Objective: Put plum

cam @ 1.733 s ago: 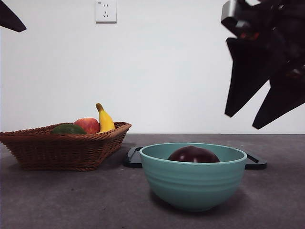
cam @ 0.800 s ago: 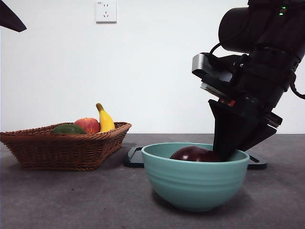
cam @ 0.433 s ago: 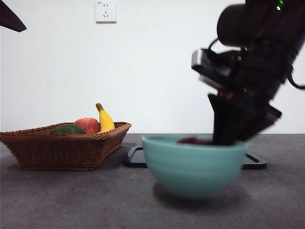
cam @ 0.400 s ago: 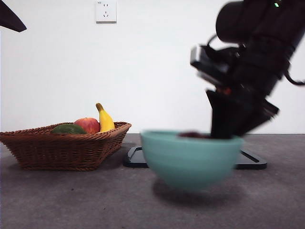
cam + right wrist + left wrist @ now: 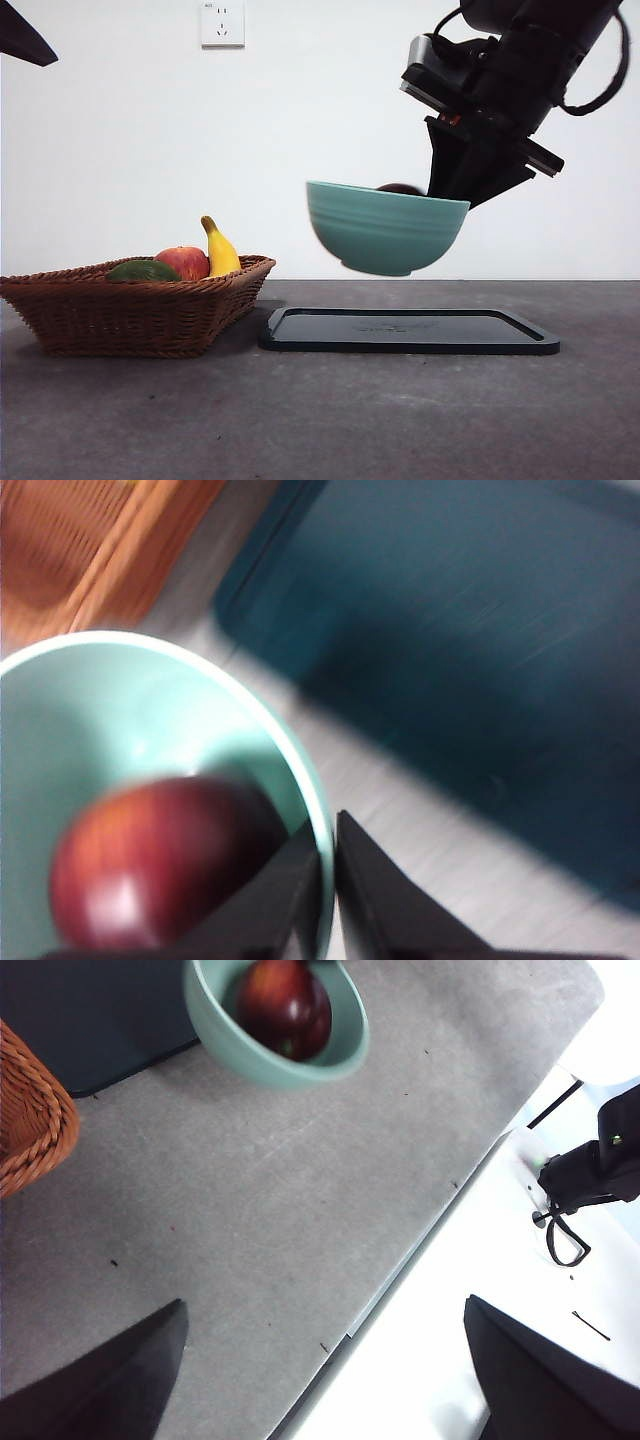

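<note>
We saw a brown wicker basket [image 5: 130,310] of fruit, then a flat black tray [image 5: 410,330], and above it the right gripper [image 5: 328,880] pinching a teal ceramic bowl's [image 5: 385,228] rim, the glossy maroon plum [image 5: 160,865] inside, while the left gripper [image 5: 320,1360] hung wide open, empty.

Low level front view; downward wrist views (shared bowl [image 5: 385,228]).
</note>
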`<state>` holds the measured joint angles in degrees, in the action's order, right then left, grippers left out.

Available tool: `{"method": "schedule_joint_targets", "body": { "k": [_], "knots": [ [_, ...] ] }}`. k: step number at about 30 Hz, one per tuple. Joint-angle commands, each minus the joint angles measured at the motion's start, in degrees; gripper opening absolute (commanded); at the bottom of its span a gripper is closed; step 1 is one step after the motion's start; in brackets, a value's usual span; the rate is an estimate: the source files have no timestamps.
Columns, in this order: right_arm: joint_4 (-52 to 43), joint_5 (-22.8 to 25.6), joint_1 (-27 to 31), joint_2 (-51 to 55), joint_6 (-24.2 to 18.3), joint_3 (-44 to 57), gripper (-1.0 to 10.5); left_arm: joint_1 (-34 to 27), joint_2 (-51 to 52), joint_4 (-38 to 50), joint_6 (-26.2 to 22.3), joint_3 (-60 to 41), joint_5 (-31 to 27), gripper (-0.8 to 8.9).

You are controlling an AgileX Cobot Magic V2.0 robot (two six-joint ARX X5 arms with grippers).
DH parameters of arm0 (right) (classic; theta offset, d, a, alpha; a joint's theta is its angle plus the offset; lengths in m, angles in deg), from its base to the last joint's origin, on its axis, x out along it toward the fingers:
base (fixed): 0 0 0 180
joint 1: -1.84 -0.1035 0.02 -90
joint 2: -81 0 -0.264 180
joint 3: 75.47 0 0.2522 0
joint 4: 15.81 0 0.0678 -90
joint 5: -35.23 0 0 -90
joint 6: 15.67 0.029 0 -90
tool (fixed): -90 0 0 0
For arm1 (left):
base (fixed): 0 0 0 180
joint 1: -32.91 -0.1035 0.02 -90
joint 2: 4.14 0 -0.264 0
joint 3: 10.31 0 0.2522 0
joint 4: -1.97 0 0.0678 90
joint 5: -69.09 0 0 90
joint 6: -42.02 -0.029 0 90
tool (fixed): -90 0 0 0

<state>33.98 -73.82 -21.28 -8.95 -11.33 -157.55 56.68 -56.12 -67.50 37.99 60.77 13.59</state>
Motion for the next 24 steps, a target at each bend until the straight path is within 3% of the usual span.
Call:
{"method": "schedule_joint_targets", "body": {
  "k": [1, 12, 24],
  "knots": [
    [0.61, 0.07, 1.25, -3.72, 0.55, -4.37, 0.1, 0.31, -0.28, 0.50, -1.14, 0.70, 0.33, 4.36],
    [2.82, 1.11, 5.07, -16.26, 0.52, -16.81, 0.1, 0.31, -0.28, 0.44, -1.14, 0.70, 0.33, 4.36],
    [1.29, 2.78, 6.08, -23.67, -0.22, -20.33, 0.1, 0.31, -0.28, 0.42, -1.11, 0.70, 0.33, 4.37]
  ]
}}
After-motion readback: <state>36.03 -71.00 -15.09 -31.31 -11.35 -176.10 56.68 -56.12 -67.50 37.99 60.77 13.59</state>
